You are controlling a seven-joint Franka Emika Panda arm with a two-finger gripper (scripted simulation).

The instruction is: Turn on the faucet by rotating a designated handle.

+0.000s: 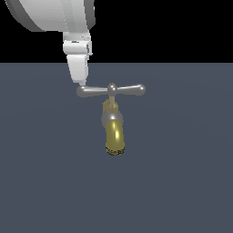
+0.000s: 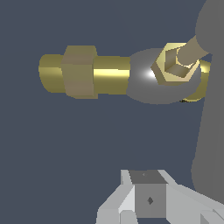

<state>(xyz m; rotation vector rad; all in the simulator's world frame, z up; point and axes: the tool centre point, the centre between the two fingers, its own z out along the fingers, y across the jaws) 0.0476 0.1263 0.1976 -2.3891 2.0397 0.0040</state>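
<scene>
The handle [image 1: 111,90] is a slim silver-grey crossbar lying level across the top of the faucet [image 1: 113,123], with a small brass cap at its centre and a rounded bulb at each end. The bulb at the exterior view's left sits right at the tip of the gripper [image 1: 81,83], touching it or very nearly so. Below the crossbar come a brass stem, a grey collar and the shiny brass-gold spout, which curves down toward the dark blue-grey floor [image 1: 182,182]. The white gripper hangs straight down from the arm [image 1: 54,13] above; whether its jaws are parted or closed I cannot tell, since only one finger shows and nothing is seen between them

In the wrist view the grey collar [image 2: 148,78] and brass hex nut lie ahead of the gripper's body [image 2: 148,199], with the grey bar [image 2: 210,113] to one side
</scene>
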